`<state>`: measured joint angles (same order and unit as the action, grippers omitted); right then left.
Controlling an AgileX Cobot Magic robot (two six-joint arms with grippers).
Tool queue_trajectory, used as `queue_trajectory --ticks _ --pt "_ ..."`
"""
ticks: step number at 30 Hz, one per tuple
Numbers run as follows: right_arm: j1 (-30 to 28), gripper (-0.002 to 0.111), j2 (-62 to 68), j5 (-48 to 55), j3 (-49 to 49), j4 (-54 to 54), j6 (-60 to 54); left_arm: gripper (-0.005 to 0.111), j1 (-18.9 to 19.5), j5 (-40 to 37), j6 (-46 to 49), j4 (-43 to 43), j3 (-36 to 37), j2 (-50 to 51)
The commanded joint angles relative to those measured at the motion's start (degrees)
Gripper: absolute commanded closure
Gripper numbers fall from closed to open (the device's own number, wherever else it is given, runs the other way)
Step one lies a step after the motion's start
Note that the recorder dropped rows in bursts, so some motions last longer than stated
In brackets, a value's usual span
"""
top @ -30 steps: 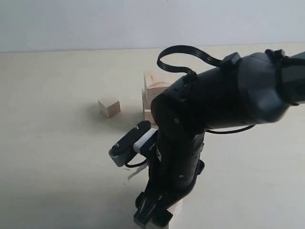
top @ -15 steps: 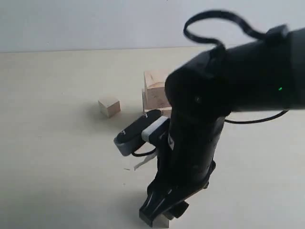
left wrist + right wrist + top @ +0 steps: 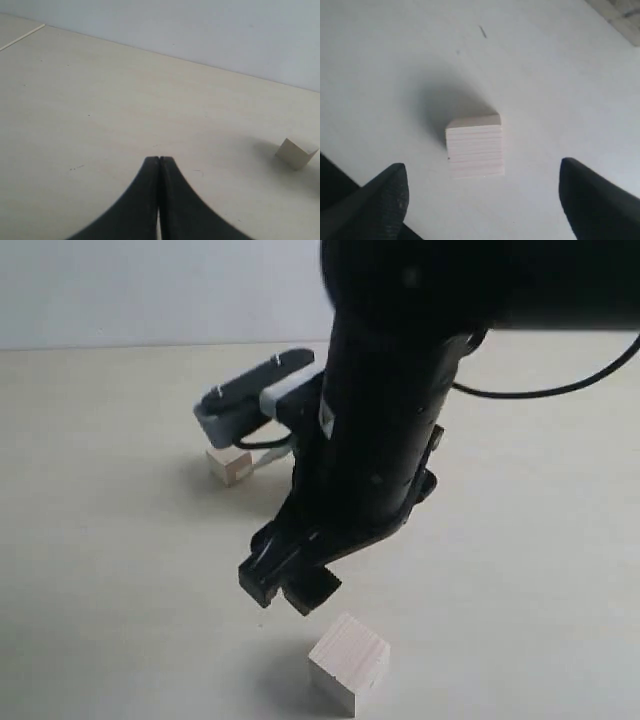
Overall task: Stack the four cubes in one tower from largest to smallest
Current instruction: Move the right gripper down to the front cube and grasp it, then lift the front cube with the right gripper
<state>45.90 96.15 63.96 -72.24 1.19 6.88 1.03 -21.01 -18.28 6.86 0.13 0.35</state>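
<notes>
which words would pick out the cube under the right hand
Follow the big black arm down to its open right hand. Just below, on the pale table, sits a light wooden cube. It looks bigger than the small cube farther back.

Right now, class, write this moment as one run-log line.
right end effector: open, above cube, clear of it | left end effector: shut, empty | small cube: loose on table

The near cube (image 3: 348,660) is pale bare wood, matt, with thin grain lines on one side. The small far cube (image 3: 229,464) looks like the same dull wood. The counter (image 3: 100,570) is cream, smooth and matt. The arm (image 3: 390,430) looks like smooth black plastic with a slight shine. Its camera (image 3: 245,400) is dull grey.
</notes>
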Motion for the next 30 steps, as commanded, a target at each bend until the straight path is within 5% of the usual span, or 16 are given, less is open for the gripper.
queue_trajectory --ticks 1,10,16,23,30 --pt "0.0 0.030 6.6 0.8 0.3 -1.2 3.8 0.107 -0.4 0.5 0.3 0.1 -0.1 -0.4" --pt "0.0 0.030 11.3 -6.7 4.6 7.6 -1.2 0.107 -0.4 0.5 0.3 0.1 -0.1 -0.4" --pt "0.0 0.030 11.3 -11.2 8.2 4.2 -1.2 0.107 -0.4 0.5 0.4 0.1 -0.1 -0.4" --pt "0.0 0.050 11.3 -11.2 9.8 3.2 0.3 0.107 -0.4 0.5 0.4 0.1 -0.1 -0.4" --pt "0.0 0.051 11.3 -10.3 9.8 3.2 0.3 0.107 -0.4 0.5 0.3 0.1 -0.1 -0.4"
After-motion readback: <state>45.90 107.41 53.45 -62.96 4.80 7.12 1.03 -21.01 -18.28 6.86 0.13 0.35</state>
